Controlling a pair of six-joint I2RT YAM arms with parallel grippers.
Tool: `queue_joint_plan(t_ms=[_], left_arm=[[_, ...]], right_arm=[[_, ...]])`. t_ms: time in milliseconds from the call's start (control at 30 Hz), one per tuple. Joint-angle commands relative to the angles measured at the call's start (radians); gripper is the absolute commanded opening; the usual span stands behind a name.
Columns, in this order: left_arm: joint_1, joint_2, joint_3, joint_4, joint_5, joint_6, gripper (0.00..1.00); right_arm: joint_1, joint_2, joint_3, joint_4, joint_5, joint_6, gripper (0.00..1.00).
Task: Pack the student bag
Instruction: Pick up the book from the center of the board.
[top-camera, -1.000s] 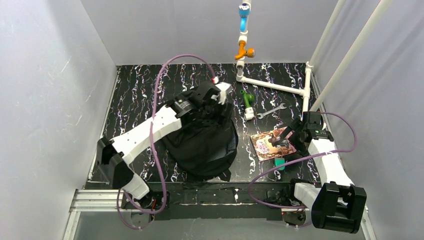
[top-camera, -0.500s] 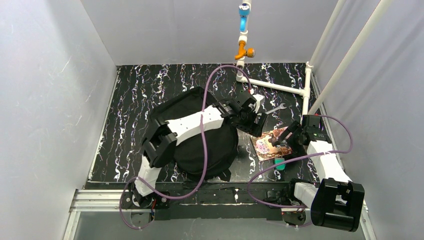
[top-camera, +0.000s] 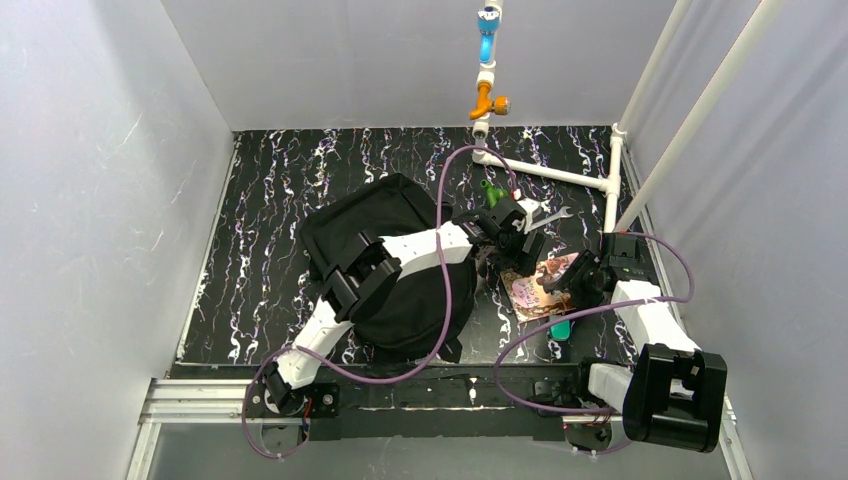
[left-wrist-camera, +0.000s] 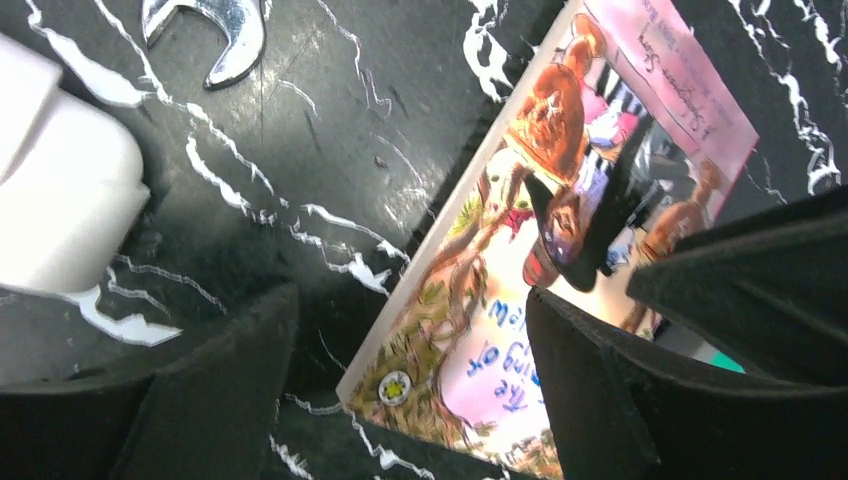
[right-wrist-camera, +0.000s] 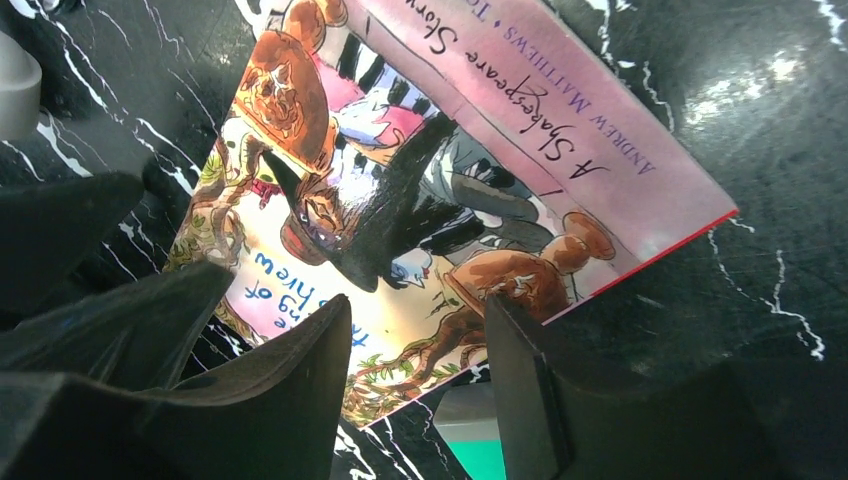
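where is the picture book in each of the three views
top external: the book lies flat, right of centre, just right of the black backpack.
left wrist: tilted, running from bottom centre to the upper right.
right wrist: fills the middle, from the top left to the right edge.
shared landmark: the teal object at the book's near edge, also at the bottom of the right wrist view and just showing in the left wrist view.

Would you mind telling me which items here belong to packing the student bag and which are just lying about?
Job: student bag; storybook, probably going in.
Lying about: wrench; green fitting; white pipe frame; teal object.
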Motion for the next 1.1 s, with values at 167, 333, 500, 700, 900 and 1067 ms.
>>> queue_joint_plan(t_ms=[167, 333, 500, 700, 900, 1067], left_arm=[[-0.016, 0.015, 0.014, -0.001, 0.123, -0.059, 0.7], [-0.016, -0.055, -0.048, 0.015, 0.198, -0.134, 0.53], [-0.016, -0.094, -0.059, 0.013, 0.228, -0.183, 0.44], [-0.015, -0.078, -0.037, -0.024, 0.243, -0.21, 0.36], [0.02, -0.039, -0.007, -0.148, 0.2, -0.255, 0.37], [0.038, -0.022, -0.009, -0.154, 0.236, -0.269, 0.4]], right_arm=[[-0.006, 0.07, -0.008, 0.104, -0.152, -0.066, 0.52], [-0.006, 0.122, -0.027, 0.165, -0.255, -0.067, 0.47], [-0.005, 0.159, -0.058, 0.216, -0.302, -0.044, 0.45], [-0.006, 0.179, -0.014, 0.137, -0.242, -0.112, 0.46], [-0.008, -0.014, 0.033, -0.035, 0.146, -0.008, 0.51], [-0.042, -0.06, 0.011, -0.073, 0.224, 0.065, 0.73]])
